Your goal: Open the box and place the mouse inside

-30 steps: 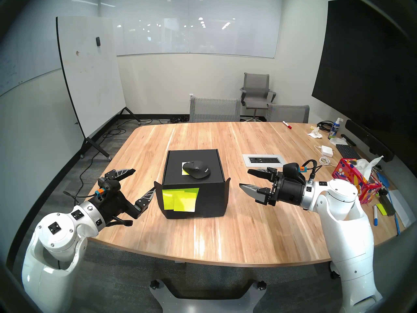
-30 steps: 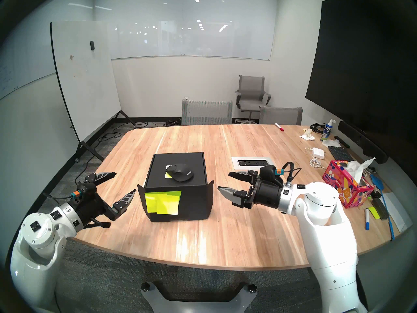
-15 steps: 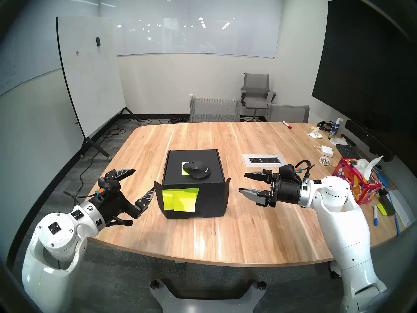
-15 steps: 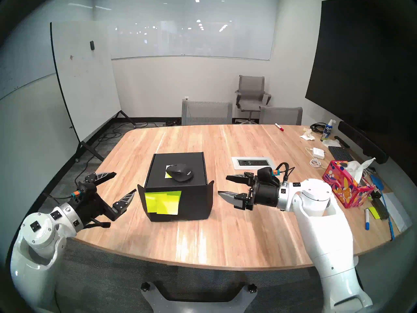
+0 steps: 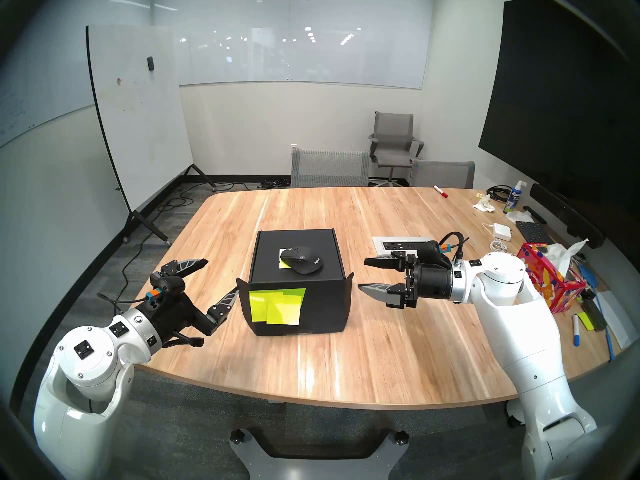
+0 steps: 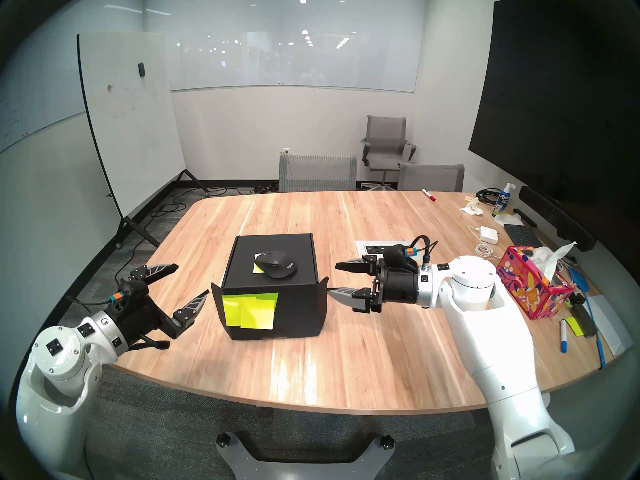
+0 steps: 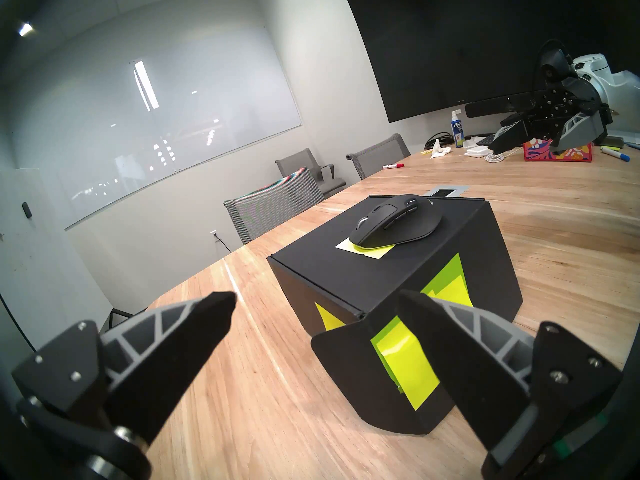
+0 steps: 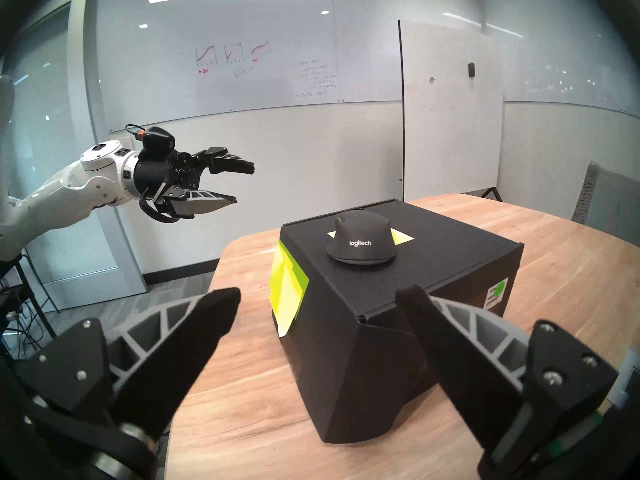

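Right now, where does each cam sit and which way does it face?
Head stereo pair: above the near table edge, looking down; both arms show, left claw and right claw open, flanking the box.
Left wrist: left of the box, facing right; own fingers, right claw beyond.
Right wrist: right of the box, facing left; own fingers, left claw beyond.
Shared: all four show the mouse atop the closed box.

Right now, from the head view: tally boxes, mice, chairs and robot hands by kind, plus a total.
Boxes: 2 (black box, tissue box)
Mouse: 1, on top of the black box
Chairs: 3
Hands: 2 (left hand, right hand), both open
Total: 8
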Available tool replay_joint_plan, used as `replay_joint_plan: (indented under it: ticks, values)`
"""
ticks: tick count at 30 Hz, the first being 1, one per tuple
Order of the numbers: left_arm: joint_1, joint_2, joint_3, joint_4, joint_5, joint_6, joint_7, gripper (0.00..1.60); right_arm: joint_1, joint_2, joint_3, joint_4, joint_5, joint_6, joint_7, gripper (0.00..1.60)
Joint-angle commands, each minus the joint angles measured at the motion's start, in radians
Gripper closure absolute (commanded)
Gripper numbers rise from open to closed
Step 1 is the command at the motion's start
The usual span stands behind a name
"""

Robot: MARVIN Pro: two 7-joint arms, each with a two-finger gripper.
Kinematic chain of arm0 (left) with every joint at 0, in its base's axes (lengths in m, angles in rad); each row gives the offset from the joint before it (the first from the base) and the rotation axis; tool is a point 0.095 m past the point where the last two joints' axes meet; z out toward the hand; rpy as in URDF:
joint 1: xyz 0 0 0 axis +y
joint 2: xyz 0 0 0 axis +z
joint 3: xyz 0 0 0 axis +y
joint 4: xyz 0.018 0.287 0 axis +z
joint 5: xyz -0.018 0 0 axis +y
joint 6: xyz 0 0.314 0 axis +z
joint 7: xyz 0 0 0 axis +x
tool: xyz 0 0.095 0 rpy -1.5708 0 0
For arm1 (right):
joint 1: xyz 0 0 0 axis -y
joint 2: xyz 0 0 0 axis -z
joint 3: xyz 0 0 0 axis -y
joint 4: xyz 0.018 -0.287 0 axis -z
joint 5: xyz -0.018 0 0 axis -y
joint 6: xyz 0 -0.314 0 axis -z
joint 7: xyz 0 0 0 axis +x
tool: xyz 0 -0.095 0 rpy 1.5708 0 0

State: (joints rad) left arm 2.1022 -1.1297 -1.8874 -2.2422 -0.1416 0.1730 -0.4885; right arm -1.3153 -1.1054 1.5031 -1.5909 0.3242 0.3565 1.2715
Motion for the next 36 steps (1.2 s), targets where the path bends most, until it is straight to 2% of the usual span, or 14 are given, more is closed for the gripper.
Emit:
replay_joint_plan:
  ticks: [1, 12, 36]
  values:
    - [0.001, 0.001, -0.001, -0.016, 0.000, -0.005, -0.002, 0.00, 0.112, -0.004, -0.027, 0.031, -0.007, -0.004, 0.026, 0.00]
    - [0.001, 0.001, -0.001, -0.016, 0.000, -0.005, -0.002, 0.00, 0.165, -0.011, -0.056, 0.093, -0.012, -0.045, 0.059, 0.00]
    - [0.002, 0.001, -0.001, -0.017, 0.000, -0.006, -0.001, 0.00, 0.171, -0.018, -0.052, 0.103, -0.020, -0.052, 0.075, 0.00]
